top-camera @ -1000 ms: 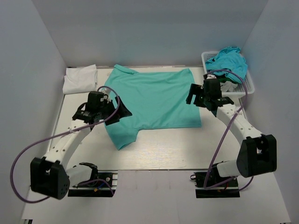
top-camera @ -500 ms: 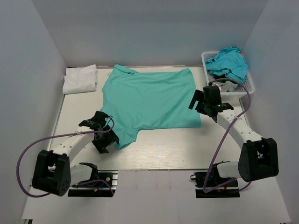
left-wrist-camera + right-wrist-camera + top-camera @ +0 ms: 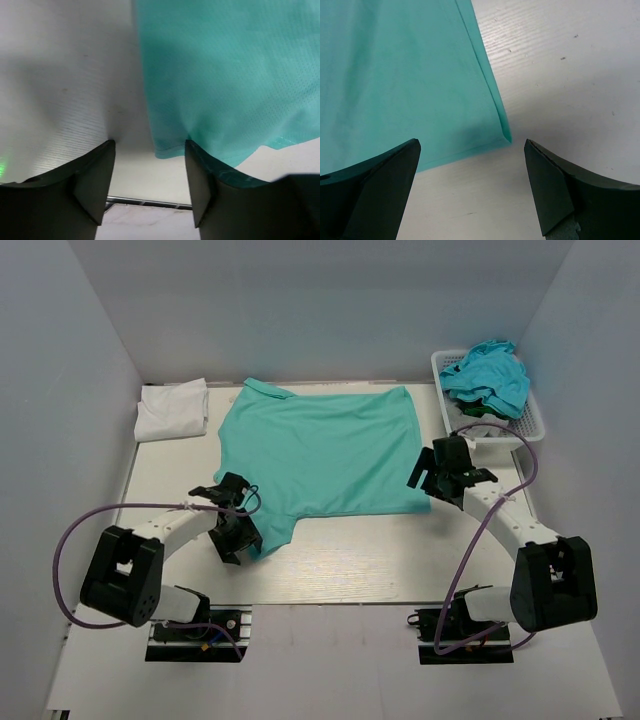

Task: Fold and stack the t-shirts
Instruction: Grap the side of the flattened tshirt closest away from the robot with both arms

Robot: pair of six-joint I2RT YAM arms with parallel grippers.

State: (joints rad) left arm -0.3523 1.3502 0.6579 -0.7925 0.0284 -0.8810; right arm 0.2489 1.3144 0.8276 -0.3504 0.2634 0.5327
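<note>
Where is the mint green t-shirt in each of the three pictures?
Top external: the mint green t-shirt lies spread flat in the middle of the table.
Left wrist: upper right, sleeve corner pointing down.
Right wrist: upper left, hem corner at mid-picture.
Shared landmark: the white table along the shirt's edge.

No words, numbers, labels or signs can be read in any of the views.
</note>
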